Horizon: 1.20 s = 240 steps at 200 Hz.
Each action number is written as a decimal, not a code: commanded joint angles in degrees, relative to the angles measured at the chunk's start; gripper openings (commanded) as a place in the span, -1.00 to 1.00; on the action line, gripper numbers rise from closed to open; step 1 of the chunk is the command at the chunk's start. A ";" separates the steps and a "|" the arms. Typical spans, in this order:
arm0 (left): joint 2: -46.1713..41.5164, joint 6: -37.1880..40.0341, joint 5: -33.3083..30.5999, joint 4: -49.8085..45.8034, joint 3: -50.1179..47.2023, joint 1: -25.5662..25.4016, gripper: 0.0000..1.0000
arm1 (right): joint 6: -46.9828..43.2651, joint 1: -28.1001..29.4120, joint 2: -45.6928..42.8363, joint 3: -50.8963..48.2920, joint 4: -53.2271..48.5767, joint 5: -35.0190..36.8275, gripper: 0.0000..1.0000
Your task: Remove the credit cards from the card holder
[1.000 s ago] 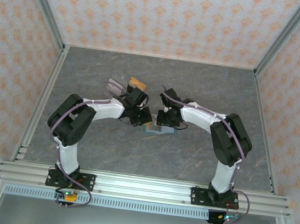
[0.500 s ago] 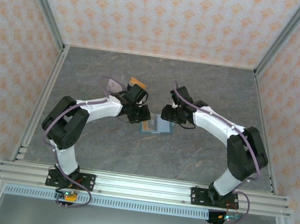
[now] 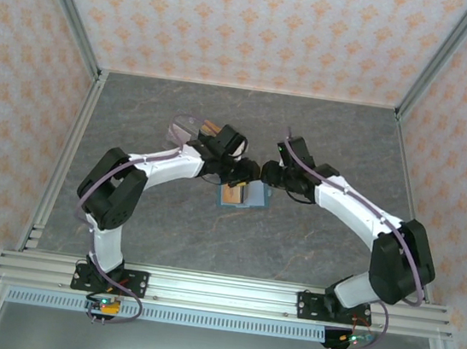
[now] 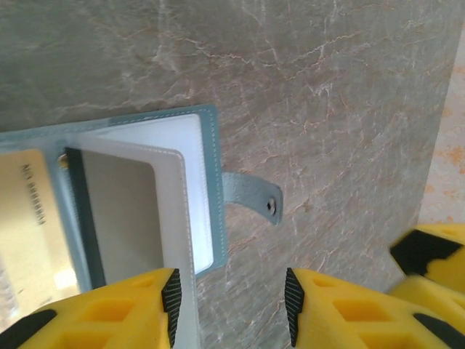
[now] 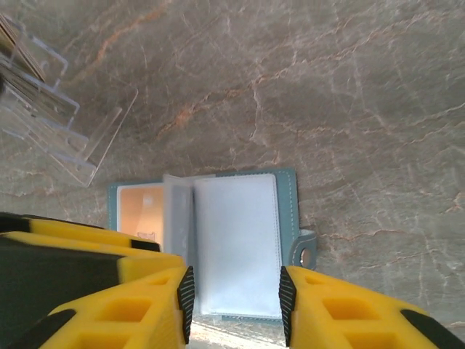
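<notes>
The teal card holder (image 3: 253, 198) lies open on the table, strap tab (image 4: 254, 196) sticking out to one side. An orange-brown credit card (image 5: 142, 207) sits in its left pocket. A clear page holding a pale grey card (image 4: 116, 211) stands half raised at the spine. The right-hand page (image 5: 236, 243) looks pale and flat. My left gripper (image 4: 231, 305) is open, one fingertip (image 4: 171, 291) at the raised page's edge. My right gripper (image 5: 236, 302) is open above the right-hand page, holding nothing.
A clear plastic tray (image 5: 43, 109) stands just behind the holder, with an orange-brown card (image 3: 212, 127) in it. The two grippers (image 3: 255, 174) nearly meet above the holder. Patterned walls enclose the grey stone table (image 3: 333, 136).
The left gripper has swung a little to the right, still over the holder. The right arm has stretched out and its gripper has shifted slightly back. The orange-brown card now shows in the open holder.
</notes>
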 commanded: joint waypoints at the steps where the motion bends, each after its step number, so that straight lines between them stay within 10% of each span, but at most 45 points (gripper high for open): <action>1: 1.84 -0.57 -0.34 -0.76 2.84 -0.70 -0.07 | 0.71 0.06 -2.04 -1.23 2.24 1.85 -0.22; 108: -2.84 -2.94 -9.28 -3.43 -4.10 2.10 -0.23 | -1.34 1.23 4.64 1.27 0.76 -3.79 -0.41; 240: -0.61 -3.60 -4.34 2.22 -6.96 1.76 -0.28 | -0.70 2.38 17.35 5.08 -3.18 -6.30 -0.22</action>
